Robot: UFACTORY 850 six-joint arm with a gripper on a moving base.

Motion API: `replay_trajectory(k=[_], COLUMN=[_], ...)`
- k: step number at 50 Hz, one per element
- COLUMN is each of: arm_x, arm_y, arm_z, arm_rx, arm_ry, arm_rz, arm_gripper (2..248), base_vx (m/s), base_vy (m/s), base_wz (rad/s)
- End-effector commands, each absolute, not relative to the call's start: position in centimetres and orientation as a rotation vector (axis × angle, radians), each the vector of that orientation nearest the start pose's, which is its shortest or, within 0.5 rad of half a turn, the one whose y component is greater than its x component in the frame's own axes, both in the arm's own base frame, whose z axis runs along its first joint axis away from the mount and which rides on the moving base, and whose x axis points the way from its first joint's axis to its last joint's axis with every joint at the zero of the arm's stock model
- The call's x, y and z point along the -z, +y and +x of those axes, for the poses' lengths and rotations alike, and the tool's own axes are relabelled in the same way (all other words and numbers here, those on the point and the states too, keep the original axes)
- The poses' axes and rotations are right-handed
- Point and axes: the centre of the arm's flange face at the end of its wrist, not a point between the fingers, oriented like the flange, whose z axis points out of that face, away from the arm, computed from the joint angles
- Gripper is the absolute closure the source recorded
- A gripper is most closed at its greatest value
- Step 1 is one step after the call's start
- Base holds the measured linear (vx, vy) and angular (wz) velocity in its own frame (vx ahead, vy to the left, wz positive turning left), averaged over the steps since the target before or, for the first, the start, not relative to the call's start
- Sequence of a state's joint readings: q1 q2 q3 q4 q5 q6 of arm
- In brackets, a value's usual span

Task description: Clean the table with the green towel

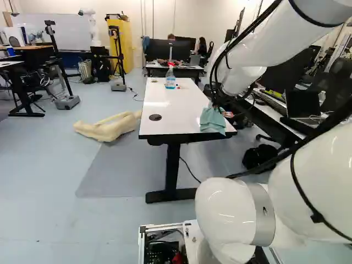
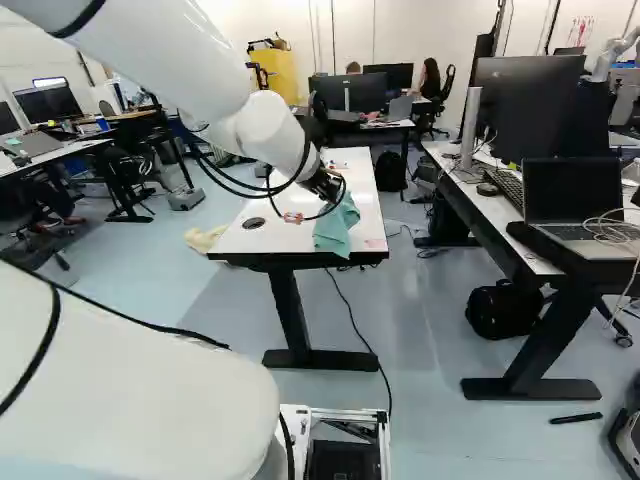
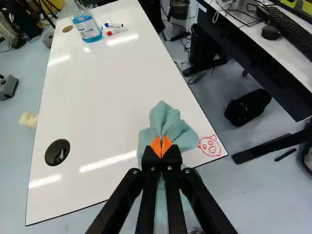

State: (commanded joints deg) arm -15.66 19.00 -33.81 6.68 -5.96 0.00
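In the right base view my gripper (image 2: pixel 325 185) is over the near right part of the white table (image 2: pixel 278 236), at the green towel (image 2: pixel 337 225). The wrist view shows the gripper (image 3: pixel 161 145) shut on the towel (image 3: pixel 170 122), which is bunched between the orange pads and spreads out ahead of and beside them. Its lower part hangs by the near table edge; whether it touches the tabletop I cannot tell. A red pig face drawing (image 3: pixel 209 146) is beside the towel, at the table's corner.
A spray bottle (image 1: pixel 170 78) with blue liquid stands at the table's far end, with two markers (image 3: pixel 115 28) beside it. A round black cable hole (image 3: pixel 57 151) sits in the near left tabletop. Right of the table are a desk with a laptop (image 2: pixel 572 200) and a black bag (image 2: pixel 505 308).
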Motion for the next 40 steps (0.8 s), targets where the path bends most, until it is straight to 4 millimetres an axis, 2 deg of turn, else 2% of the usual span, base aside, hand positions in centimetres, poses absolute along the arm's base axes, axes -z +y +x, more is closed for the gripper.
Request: replay_trajectory(k=[40], arm_x=[-53.5], arm_y=[-15.8], arm_z=[35.2], arm_rx=[1.271], arm_ry=[0.793], arm_rz=[-2.887], arm_gripper=[229], base_vx=[0.0], base_vy=[0.0], base_wz=[0.0])
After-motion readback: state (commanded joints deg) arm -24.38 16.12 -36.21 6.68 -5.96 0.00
